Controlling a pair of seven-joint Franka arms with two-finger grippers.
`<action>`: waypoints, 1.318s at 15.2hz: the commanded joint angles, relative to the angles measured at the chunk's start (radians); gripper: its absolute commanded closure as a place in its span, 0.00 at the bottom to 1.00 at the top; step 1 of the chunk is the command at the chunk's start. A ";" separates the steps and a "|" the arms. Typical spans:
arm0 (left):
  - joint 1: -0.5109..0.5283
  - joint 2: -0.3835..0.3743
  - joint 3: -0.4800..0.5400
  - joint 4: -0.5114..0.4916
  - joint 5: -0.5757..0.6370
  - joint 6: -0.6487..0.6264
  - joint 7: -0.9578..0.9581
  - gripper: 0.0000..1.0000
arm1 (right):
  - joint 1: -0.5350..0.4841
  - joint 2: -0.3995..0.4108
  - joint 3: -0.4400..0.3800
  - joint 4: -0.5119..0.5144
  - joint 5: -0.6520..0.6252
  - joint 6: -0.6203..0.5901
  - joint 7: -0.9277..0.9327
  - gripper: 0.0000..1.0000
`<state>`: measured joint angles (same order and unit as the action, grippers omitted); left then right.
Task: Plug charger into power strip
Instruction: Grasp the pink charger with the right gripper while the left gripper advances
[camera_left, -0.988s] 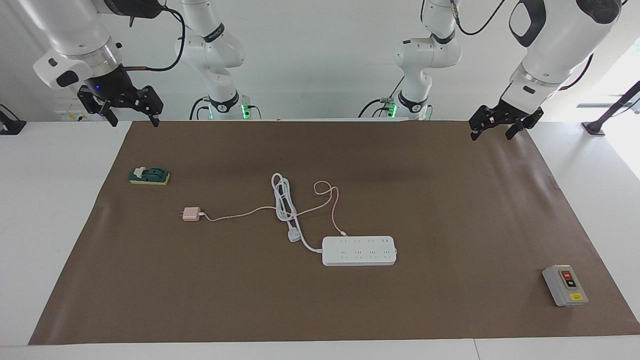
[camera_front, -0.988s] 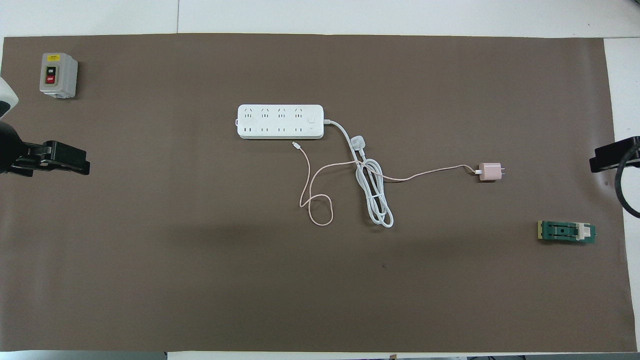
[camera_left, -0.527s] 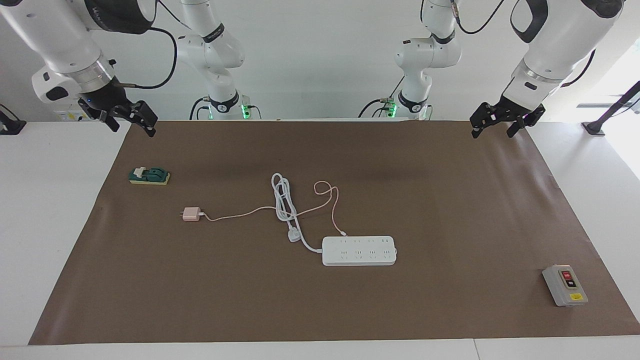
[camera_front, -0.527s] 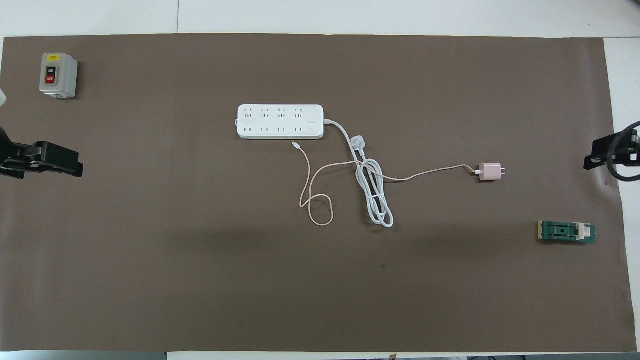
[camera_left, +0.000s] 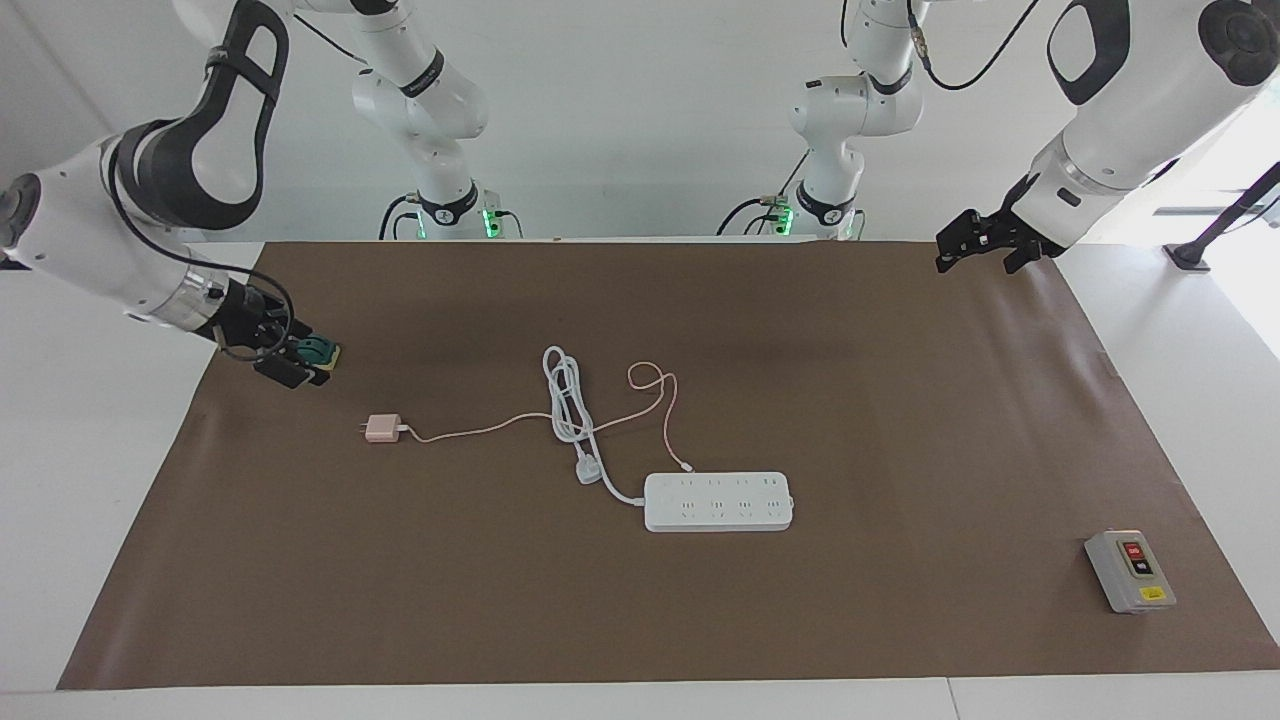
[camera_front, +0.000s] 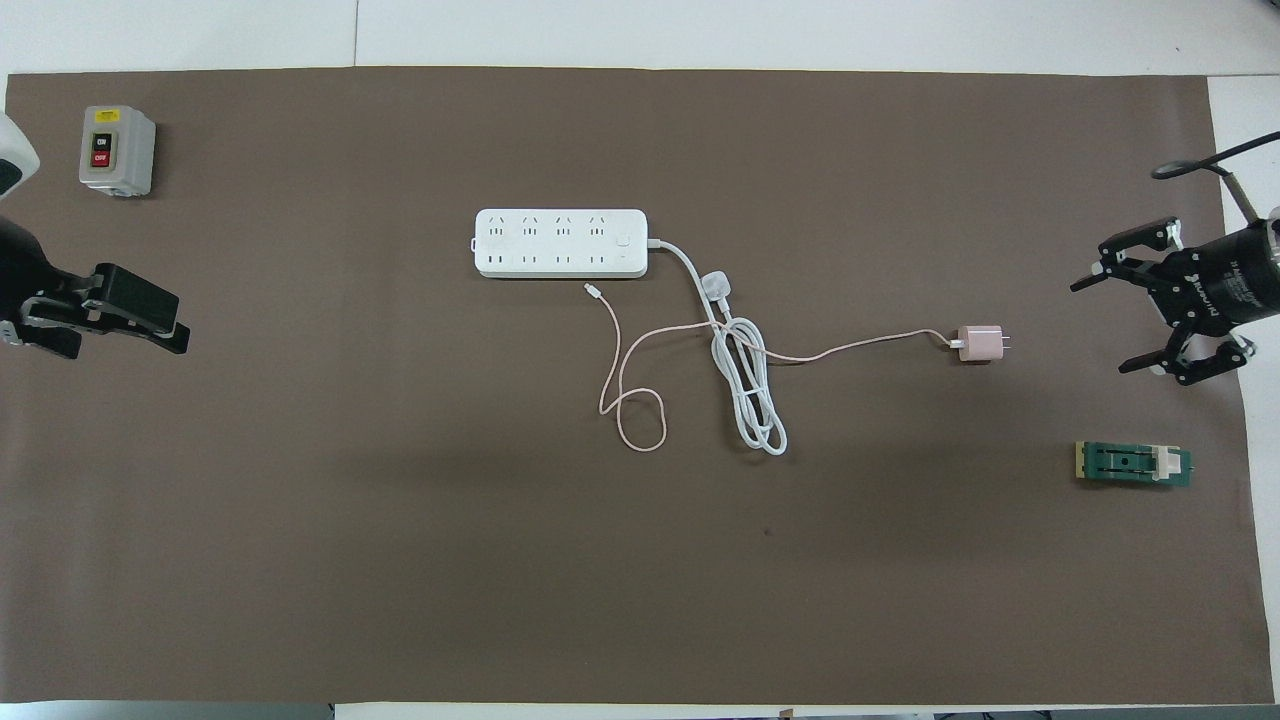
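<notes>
- White walls stand at the top of the facing view, and a white desk (camera_left: 120, 480) carries a wide brown mat (camera_left: 900, 420) that fills most of both frames.
- Near the centre of the mat lies the power strip (camera_left: 718, 501), a long flat white bar with rows of sockets, nothing plugged into it.
- Its thick white cord (camera_left: 565, 395) leaves one end, runs to a bundled loop above it in the facing view, and ends in a white three-pin plug (camera_left: 587, 471) just beside the strip.
- At centre left of the facing view sits the charger (camera_left: 381, 429), a small pale pink cube resting on the mat, well apart from the strip.
- From it a thin pink cable (camera_left: 470, 430) trails across the white cord, curls into a loop and ends just beside the strip.
- At the left edge of the facing view the right hand (camera_left: 287, 352) hangs low in front of a green and cream switch block (camera_left: 322, 352); the overhead view shows its fingers (camera_front: 1090, 279) spread wide, holding nothing.
- At upper right of the facing view the left hand (camera_left: 978, 255) hovers over the mat's edge, open and empty.
- In the lower right corner of the facing view stands a grey box with red and black buttons (camera_left: 1129, 571).
</notes>
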<state>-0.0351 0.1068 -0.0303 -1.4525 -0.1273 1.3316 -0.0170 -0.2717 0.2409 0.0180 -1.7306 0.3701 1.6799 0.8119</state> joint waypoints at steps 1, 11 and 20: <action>0.000 0.051 0.007 0.037 -0.147 -0.009 0.015 0.00 | -0.030 0.066 0.010 -0.021 0.094 0.035 0.056 0.00; 0.104 0.238 0.010 0.024 -0.808 0.049 0.186 0.00 | -0.032 0.219 0.010 -0.076 0.184 0.159 0.084 0.00; 0.089 0.300 0.003 -0.119 -1.092 0.165 0.417 0.00 | -0.037 0.225 0.010 -0.144 0.202 0.247 -0.003 0.02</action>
<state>0.0699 0.4242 -0.0260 -1.4881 -1.1679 1.4360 0.3195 -0.2959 0.4787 0.0199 -1.8422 0.5517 1.8967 0.8395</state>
